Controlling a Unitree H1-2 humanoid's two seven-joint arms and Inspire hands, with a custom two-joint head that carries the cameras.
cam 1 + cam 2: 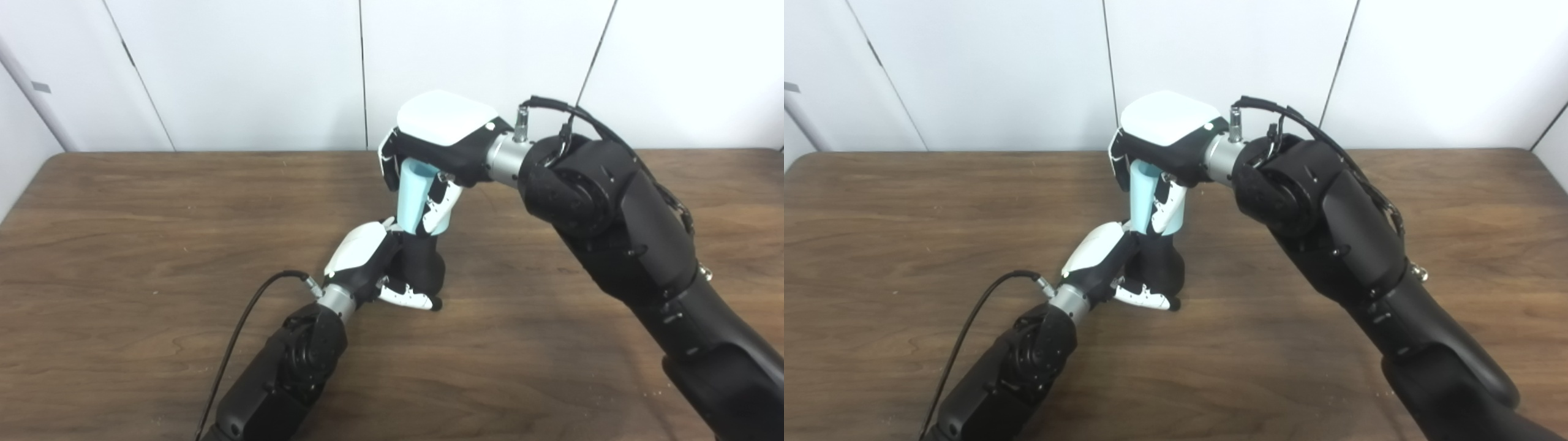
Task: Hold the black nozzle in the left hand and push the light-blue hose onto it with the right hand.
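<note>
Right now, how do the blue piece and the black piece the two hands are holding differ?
The light-blue hose is pale and slim; the black nozzle is dark and wider. The hose sits on top, held by the right hand; the nozzle is below, near the table, held by the left hand. Both stand roughly upright, end to end.

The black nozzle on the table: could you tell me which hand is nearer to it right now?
Left. The left hand is wrapped around the black nozzle low by the table, while the right hand sits above it, gripping the light-blue hose over the nozzle's top.
</note>
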